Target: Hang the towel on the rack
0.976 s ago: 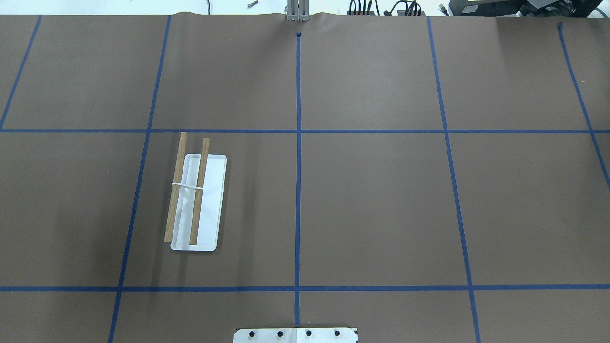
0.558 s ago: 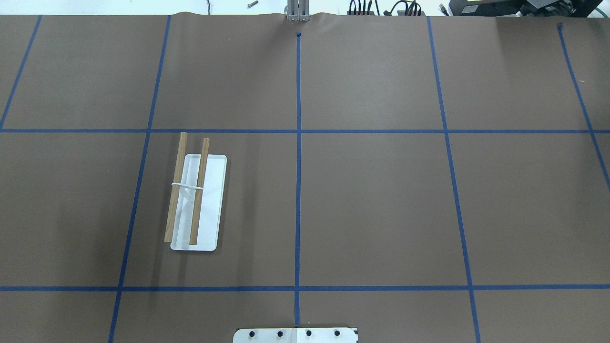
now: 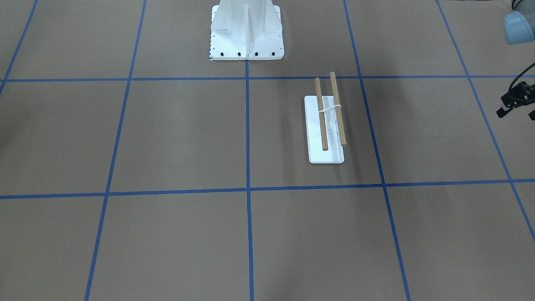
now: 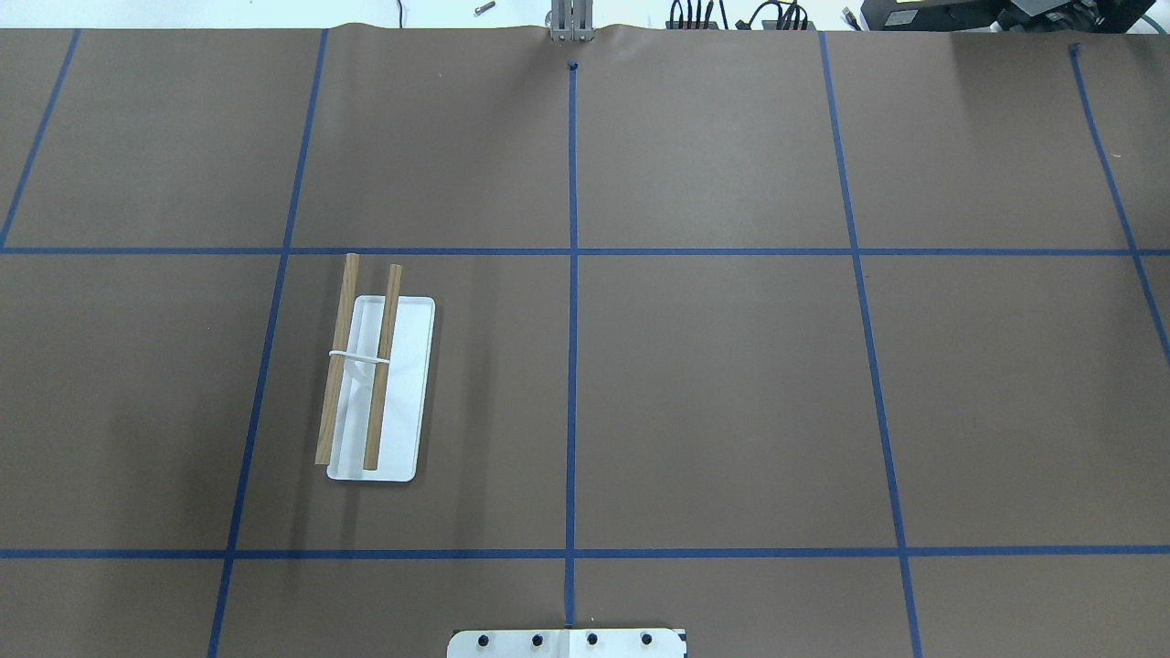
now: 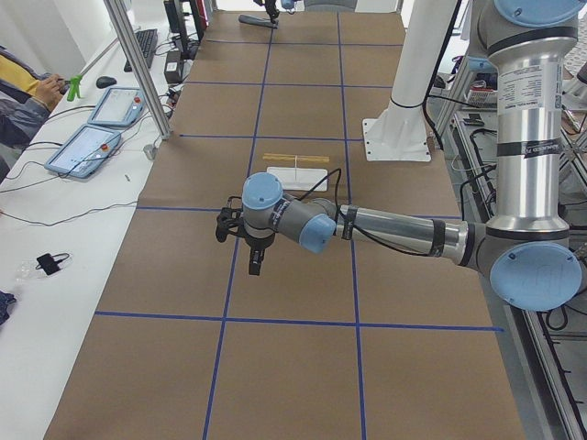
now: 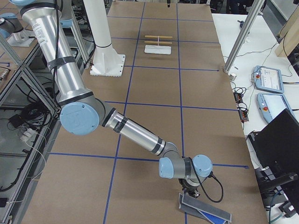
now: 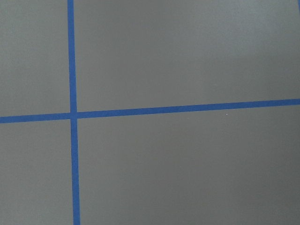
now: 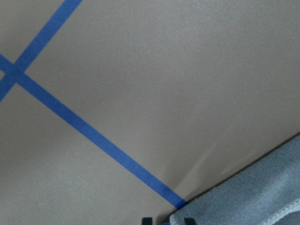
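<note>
Starting at the bench's right-end edge, nearest in the exterior right view: the towel [image 6: 205, 208] is lying flat on the brown paper, close to that edge and toward the operators' side. The right gripper [image 6: 188, 190] is pointing down at the towel's robot-side end, with the right arm stretching low across the bench to reach it. The right wrist view is showing two dark fingertips [image 8: 146, 220] at its bottom edge, with the towel's hemmed corner just beside them. Whether this tool is released or clenched I cannot tell, and contact cannot be confirmed.

Further along, the white pedestal [image 6: 105, 58] is standing at the robot-side edge, mid-length. Control pendants [image 6: 267, 77] and an aluminium post [image 6: 239, 37] are sitting beyond the operators' edge.

Past the pedestal, the rack [image 4: 411, 384] is standing upright in the bench's left half, about midway between the robot-side and operators' edges. Both dowels are bare, and it is well apart from the towel.

Toward the left-end edge, the left gripper [image 5: 256, 264] is hanging above the blue tape lines [image 5: 266, 110], apart from the rack. It is open.

The overhead and front-facing views are showing the rack and pedestal, with part of the left arm and gripper also in the front-facing one. The towel is appearing solely in the exterior left, exterior right and right wrist views. The left wrist view is showing a tape crossing alone
</note>
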Motion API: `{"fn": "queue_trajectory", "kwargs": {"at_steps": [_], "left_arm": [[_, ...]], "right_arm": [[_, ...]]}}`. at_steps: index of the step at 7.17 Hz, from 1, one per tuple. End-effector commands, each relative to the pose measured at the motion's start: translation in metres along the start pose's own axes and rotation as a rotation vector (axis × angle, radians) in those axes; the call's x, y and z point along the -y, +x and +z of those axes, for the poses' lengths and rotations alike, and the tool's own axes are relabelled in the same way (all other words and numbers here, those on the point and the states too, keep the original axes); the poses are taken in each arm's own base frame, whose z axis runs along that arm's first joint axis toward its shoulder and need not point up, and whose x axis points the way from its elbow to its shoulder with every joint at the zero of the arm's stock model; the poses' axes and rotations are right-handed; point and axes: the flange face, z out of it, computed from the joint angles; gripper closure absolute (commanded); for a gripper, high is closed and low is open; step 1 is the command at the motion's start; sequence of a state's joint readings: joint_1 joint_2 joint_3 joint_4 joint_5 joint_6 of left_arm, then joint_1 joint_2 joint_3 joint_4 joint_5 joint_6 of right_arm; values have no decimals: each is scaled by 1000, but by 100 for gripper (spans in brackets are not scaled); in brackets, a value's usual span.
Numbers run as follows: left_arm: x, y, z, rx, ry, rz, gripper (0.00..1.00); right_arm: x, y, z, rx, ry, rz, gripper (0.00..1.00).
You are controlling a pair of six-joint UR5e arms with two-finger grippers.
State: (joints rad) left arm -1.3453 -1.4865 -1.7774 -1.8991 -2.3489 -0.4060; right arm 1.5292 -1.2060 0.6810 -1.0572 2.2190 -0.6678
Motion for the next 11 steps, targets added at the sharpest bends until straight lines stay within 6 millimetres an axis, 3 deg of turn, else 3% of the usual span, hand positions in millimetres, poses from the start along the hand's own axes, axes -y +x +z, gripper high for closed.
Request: {"fn": "queue_trajectory", "kwargs": {"at_steps": [1,3,9,11], "left_arm": [[0,0,0,-1,0,0,1],[-1,0,0,1,-1,0,1],[-3,-1,0,0,-2,-1,1],[-3,-2,0,0,-3,0,1]], "right_arm": [[-7,2,2,-53,-2,-28,0],[-19,2,10,-113,-31,-47,1],[-6,-11,32,-150,-106,-85,10],[-4,-11,35,-153,-114,-91,19]]}}
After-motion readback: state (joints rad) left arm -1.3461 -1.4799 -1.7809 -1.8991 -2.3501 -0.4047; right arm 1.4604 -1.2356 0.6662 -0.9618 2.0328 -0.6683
